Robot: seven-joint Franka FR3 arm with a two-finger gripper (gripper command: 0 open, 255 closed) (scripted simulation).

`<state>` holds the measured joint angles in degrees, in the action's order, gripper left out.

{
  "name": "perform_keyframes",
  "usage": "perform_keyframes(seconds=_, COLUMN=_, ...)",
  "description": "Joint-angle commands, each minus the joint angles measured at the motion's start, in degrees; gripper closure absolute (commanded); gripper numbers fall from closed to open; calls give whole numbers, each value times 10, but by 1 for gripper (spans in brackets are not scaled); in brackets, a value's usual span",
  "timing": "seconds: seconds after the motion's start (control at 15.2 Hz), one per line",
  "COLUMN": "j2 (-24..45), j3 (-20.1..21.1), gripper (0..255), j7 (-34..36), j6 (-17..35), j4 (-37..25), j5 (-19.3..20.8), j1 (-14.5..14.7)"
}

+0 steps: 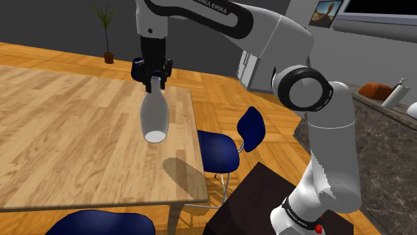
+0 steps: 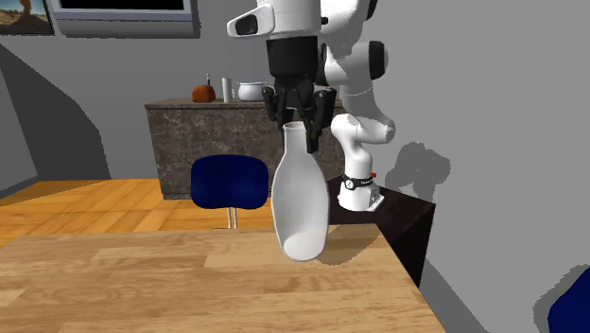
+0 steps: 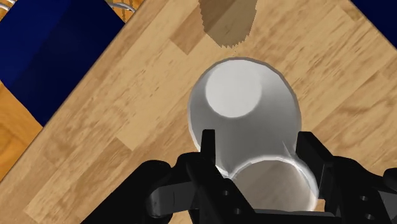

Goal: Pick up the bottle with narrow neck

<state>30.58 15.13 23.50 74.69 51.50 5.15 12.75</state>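
Observation:
A plain white bottle [image 1: 154,115] with a narrow neck hangs in the air above the wooden table [image 1: 67,140], tilted a little, its base clear of the top. My black gripper [image 1: 155,83] is shut on the neck near the mouth. From the second exterior view the bottle [image 2: 300,203] hangs below the gripper [image 2: 298,128], its base just above the table [image 2: 189,284]. Looking along the gripper [image 3: 257,159], the fingers [image 3: 208,153] clasp the rim, and the bottle's body [image 3: 245,108] widens toward the table below. Its shadow lies on the wood [image 3: 227,22].
Blue chairs stand around the table: one [image 1: 230,143] beside its edge in the shoulder view, another [image 1: 100,222] at the near edge. My dark stand [image 1: 257,200] is close to the table corner. A stone counter [image 2: 236,142] with small items runs along the wall.

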Motion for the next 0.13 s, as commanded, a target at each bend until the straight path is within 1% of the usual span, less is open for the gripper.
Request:
perform_keyframes(seconds=0.0, j2=2, j3=0, gripper=255, j7=0, j6=-12, j4=-14, j5=1, j1=2)
perform_keyframes(seconds=0.07, j2=3, j3=0, gripper=255, j7=0, j6=-12, j4=-15, j5=1, j1=2)
